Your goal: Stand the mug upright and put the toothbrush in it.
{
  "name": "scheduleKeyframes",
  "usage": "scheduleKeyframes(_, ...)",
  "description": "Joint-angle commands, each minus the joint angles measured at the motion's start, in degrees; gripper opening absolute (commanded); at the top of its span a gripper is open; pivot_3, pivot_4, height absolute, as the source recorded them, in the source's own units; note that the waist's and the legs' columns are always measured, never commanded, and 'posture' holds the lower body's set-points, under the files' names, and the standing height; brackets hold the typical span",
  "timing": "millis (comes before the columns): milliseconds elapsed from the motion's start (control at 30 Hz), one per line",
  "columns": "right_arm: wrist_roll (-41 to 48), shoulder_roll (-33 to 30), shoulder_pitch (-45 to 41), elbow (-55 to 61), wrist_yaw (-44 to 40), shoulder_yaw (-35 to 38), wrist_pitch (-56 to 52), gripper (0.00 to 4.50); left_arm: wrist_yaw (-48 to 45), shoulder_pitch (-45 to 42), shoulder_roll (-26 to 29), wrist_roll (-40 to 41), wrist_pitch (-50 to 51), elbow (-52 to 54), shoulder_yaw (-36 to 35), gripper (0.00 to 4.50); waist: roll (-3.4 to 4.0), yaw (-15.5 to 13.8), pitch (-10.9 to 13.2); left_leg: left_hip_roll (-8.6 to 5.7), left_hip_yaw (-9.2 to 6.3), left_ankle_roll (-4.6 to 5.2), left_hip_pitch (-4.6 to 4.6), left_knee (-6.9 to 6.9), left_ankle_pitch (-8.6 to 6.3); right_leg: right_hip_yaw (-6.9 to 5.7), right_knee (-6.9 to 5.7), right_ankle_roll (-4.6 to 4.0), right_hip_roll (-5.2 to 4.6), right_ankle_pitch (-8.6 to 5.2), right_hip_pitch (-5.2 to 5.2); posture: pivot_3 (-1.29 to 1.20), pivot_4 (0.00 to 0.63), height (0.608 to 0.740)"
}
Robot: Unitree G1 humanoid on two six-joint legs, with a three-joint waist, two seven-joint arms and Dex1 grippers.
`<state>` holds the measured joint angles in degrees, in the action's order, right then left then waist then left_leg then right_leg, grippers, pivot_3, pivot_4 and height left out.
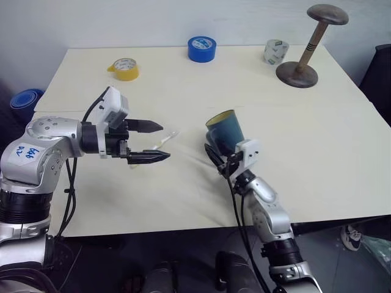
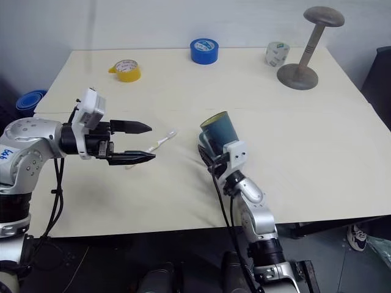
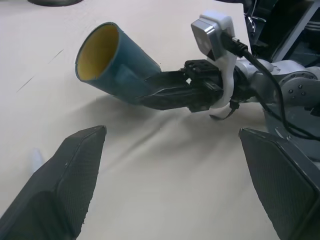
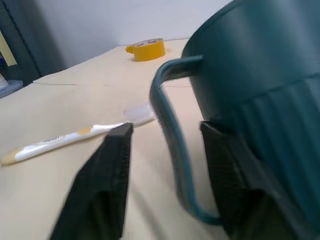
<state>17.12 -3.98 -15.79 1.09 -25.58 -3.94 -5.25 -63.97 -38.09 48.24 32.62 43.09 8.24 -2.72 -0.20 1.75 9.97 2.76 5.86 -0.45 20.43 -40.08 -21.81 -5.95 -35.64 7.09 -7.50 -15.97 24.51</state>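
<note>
The left tool [image 1: 149, 142] hovers wide open over the tabletop [image 1: 317, 146], the toothbrush [image 1: 165, 141] lying just beyond its fingertips. To its right, the right tool [image 1: 215, 154] is letting go of the tilted mug [image 1: 225, 130].

Matt ribbed mug [image 1: 223, 130], glossy plastic toothbrush [image 4: 70, 139], smooth matt table [image 1: 317, 146].

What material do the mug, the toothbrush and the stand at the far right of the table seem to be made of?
The mug: probably glazed ceramic or hard plastic; teal ribbed outside with a soft sheen, smooth yellow inside.
The toothbrush: plastic; a glossy pale yellow and white handle.
The stand: apparently wood, matte brown; a round base, a banded post and a domed top.
</note>
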Motion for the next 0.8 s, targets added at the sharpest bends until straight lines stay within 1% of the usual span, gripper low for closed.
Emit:
scheduleKeyframes(33,0.91,-2.17,3.01,6.37,-0.98,0.33,-1.74,3.35,-1.03,-1.73,0.05,-0.09,-1.45,0.37,0.56,4.5,0.0,-0.04,0.0,0.0,0.0,0.0,0.0,0.0,0.0,0.0,0.0,0.0,0.0,0.0,0.0,0.0,0.15,0.74)
scheduleKeyframes(67,1.27,-2.65,3.78,7.73,-0.64,0.7,-2.66,3.77,-1.28,-1.99,-0.1,-0.2,-1.72,-0.04,0.94,4.5,0.0,-0.08,0.0,0.0,0.0,0.0,0.0,0.0,0.0,0.01,0.0,0.0,0.0,0.0,0.0,0.0,0.15,0.74)
scheduleKeyframes(133,1.65,-3.48,4.61,9.56,-0.24,1.12,-4.01,4.42,-1.69,-2.46,-0.36,-0.52,-2.32,-0.82,1.57,4.5,0.0,-0.12,0.0,0.0,0.01,0.0,0.01,0.0,0.0,0.01,0.01,0.0,0.0,0.0,0.0,0.0,0.15,0.74)
scheduleKeyframes(233,0.83,-5.34,5.64,11.54,-0.38,0.98,-5.45,4.46,-2.03,-3.12,-0.73,-1.02,-3.03,-1.73,2.18,4.5,0.0,-0.11,0.0,0.0,0.01,0.0,0.0,0.0,0.0,0.01,0.01,0.0,0.0,0.0,0.0,0.0,0.15,0.74)
scheduleKeyframes(333,-0.96,-9.61,8.43,15.42,-1.57,0.42,-7.44,4.46,-2.23,-3.44,-1.11,-1.33,-3.54,-2.48,2.58,4.5,0.0,-0.14,0.0,0.0,0.01,0.0,0.0,0.01,0.0,0.0,0.01,0.0,0.0,0.0,0.0,0.0,0.15,0.74)
scheduleKeyframes(500,-3.6,-14.57,11.25,18.49,-2.71,-0.69,-8.73,4.46,-1.7,-3.26,-1.67,-2.93,-5.12,-4.34,3.15,4.5,0.0,-0.24,0.0,-0.01,0.01,0.02,0.02,0.01,-0.01,0.0,0.04,0.0,-0.01,0.0,0.0,0.0,0.15,0.74)
scheduleKeyframes(633,-4.88,-20.17,14.09,23.12,-3.26,0.59,-13.82,4.46,0.71,-3.79,-1.71,-7.69,-7.98,-7.9,4.54,4.5,0.0,-0.32,0.0,-0.01,0.03,0.02,0.01,-0.02,-0.01,0.03,0.03,0.0,-0.01,0.0,-0.01,0.0,0.15,0.74)
scheduleKeyframes(667,-3.46,-22.9,15.04,25.86,-4.51,1.46,-17.81,4.46,3.03,-4.47,-1.68,-11.11,-9.36,-10.35,5.78,4.5,0.0,-0.39,0.0,-0.01,0.03,0.02,0.01,-0.01,-0.01,0.02,0.04,0.0,-0.01,0.0,0.0,0.0,0.15,0.74)
scheduleKeyframes(733,3.28,-27.3,16.13,32.69,-6.15,5.92,-27.26,4.46,7.7,-6.67,-1.94,-17.66,-11.0,-16.91,8.57,4.5,-0.01,-1.06,0.0,-0.03,0.03,0.04,0.01,-0.02,-0.02,0.02,0.05,0.0,-0.02,0.0,-0.01,0.0,0.15,0.74)
scheduleKeyframes(800,8.32,-30.13,16.12,37.96,-6.65,10.59,-31.92,4.46,10.86,-8.98,-2.96,-21.96,-11.65,-22.59,10.67,4.5,-0.01,-1.58,0.0,-0.04,0.06,0.04,0.01,-0.04,-0.02,0.02,0.09,0.0,0.0,0.0,-0.02,0.0,0.15,0.74)
